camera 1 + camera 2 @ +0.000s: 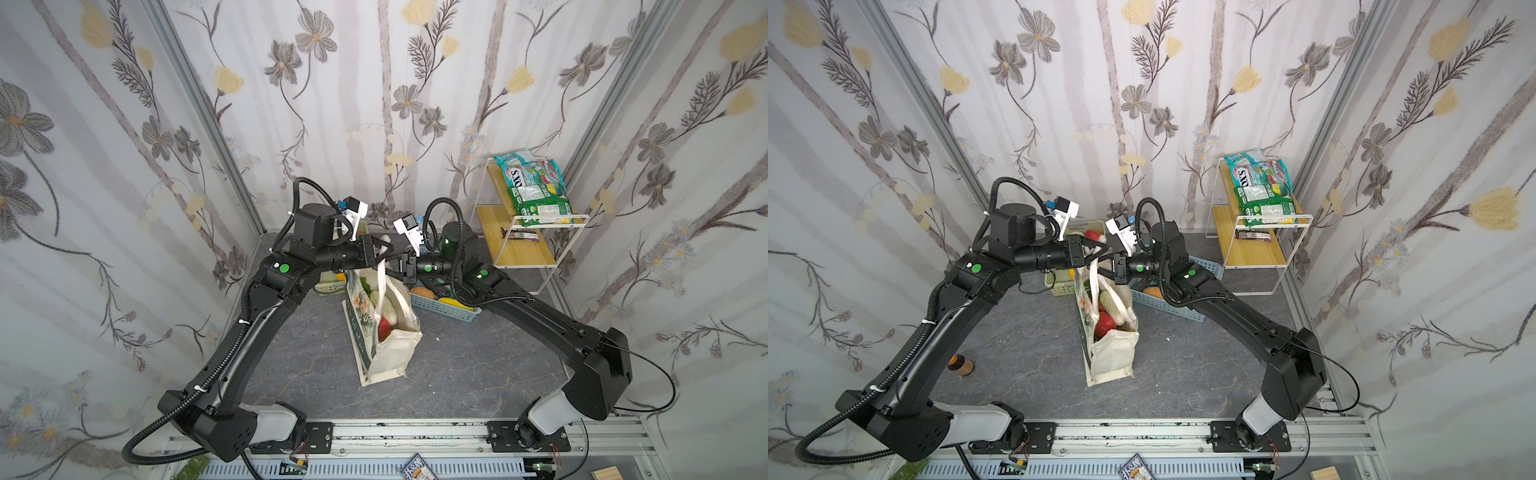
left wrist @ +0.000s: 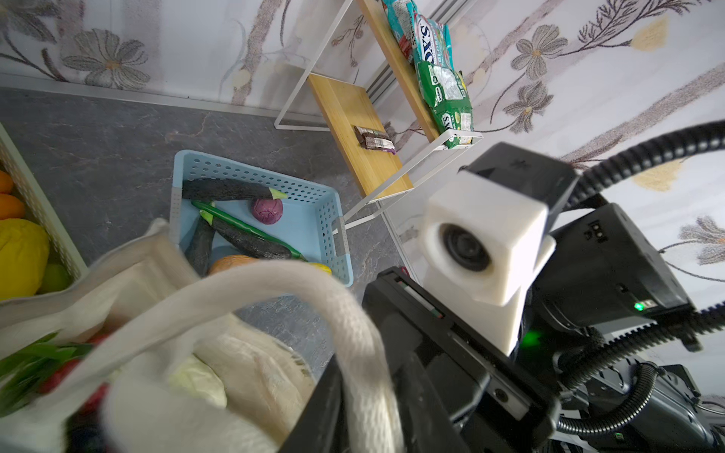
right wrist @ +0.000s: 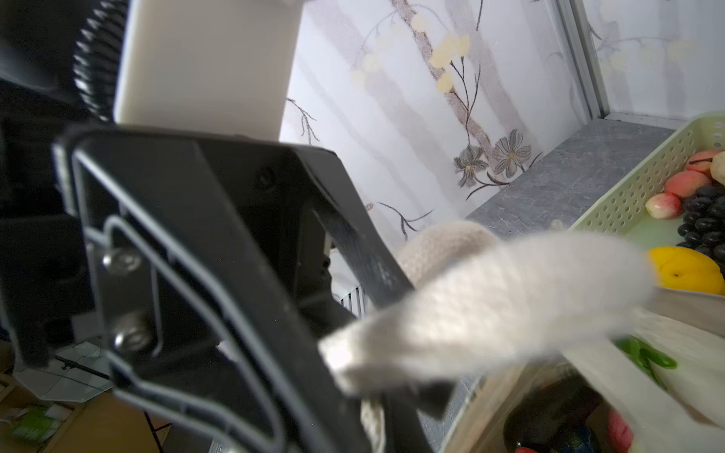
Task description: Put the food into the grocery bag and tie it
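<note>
The grocery bag stands upright mid-table, its mouth open. Food lies inside it: a red piece and a pale green cabbage. Above the bag's far end both grippers meet at the cream strap handles. My left gripper has its jaws slightly parted, and a strap runs loosely between them. My right gripper is shut on a strap. More food stays outside the bag: aubergines and snack packets.
A blue basket of vegetables sits right of the bag, under my right arm. A pale green basket of fruit stands behind the bag. A white wire shelf at the back right holds the packets and a bar. A small brown jar is near my left arm.
</note>
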Controlling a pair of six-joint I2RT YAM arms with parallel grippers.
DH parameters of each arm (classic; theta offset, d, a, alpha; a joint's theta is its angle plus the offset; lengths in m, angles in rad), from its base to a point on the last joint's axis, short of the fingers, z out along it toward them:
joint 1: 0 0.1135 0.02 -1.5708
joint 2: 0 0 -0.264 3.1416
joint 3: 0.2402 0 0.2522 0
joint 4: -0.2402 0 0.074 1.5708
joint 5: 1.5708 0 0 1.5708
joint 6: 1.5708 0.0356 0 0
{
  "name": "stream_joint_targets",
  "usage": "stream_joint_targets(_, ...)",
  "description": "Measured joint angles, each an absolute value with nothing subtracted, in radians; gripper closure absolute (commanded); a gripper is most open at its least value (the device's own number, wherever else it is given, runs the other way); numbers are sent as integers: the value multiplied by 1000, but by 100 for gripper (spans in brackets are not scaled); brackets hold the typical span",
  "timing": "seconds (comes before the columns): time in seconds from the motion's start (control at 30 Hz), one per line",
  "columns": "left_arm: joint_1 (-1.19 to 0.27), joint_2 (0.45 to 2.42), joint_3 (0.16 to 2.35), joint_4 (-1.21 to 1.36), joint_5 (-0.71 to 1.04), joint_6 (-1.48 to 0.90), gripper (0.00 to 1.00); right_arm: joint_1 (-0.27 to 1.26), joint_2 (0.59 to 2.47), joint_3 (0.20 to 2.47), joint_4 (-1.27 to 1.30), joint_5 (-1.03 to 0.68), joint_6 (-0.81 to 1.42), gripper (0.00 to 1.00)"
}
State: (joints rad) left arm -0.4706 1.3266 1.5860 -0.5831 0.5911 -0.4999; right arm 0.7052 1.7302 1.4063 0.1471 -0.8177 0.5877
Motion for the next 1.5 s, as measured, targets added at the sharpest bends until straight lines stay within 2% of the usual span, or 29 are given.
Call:
stream_joint_targets(0.1,-473,1304,1569,-582,586,-501,53,707,1730,1385,184,-833,612,91)
stream_joint_targets(0.43,-456,1332,1697,-730,454,-470,48,705,1751,1306,382,-859,698,91)
stream_joint_targets(0.77,-459,1373,1768,-828,414,-422,33,706,1796,1317,450,-907,743,91)
stream_joint_targets(0.97,-466,1371,1781,-859,379,-395,32,707,1799,1314,458,-910,744,91)
stream_joint_targets(1.17,-431,1338,1810,-945,256,-380,30,702,1787,1317,458,-906,742,91)
stream_joint_targets(1.33,-398,1304,1765,-978,160,-374,34,701,1786,1324,448,-891,739,91)
stream_joint_targets(1.5,-398,1301,1671,-972,209,-402,30,701,1790,1352,444,-891,732,91)
